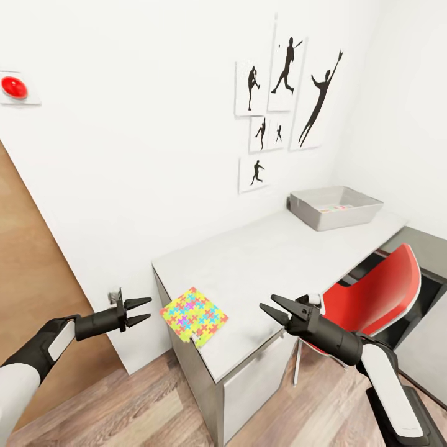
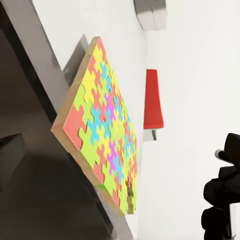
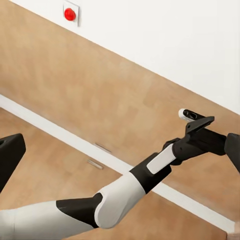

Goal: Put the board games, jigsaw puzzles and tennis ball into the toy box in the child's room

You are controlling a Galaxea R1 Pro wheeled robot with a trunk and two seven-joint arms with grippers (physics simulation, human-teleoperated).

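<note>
A jigsaw puzzle box (image 1: pixel 194 315), covered in yellow, red, blue and green pieces, lies flat at the near left corner of the pale grey table (image 1: pixel 273 254). The left wrist view looks at it edge-on (image 2: pixel 102 130). My left gripper (image 1: pixel 148 309) hangs open just left of the table's corner, level with the puzzle and apart from it. Open as well, my right gripper (image 1: pixel 268 302) hovers over the table's front edge to the puzzle's right. The grey toy box (image 1: pixel 335 207) stands at the table's far end, with something flat and faintly printed inside it.
A red chair (image 1: pixel 379 292) is tucked at the table's right, beside my right arm. A wooden door (image 1: pixel 25 273) stands at the left, with a red button (image 1: pixel 13 87) on the wall above it. Baseball silhouettes (image 1: pixel 285 93) hang over the table. A darker desk section (image 1: pixel 428 248) adjoins it at the far right.
</note>
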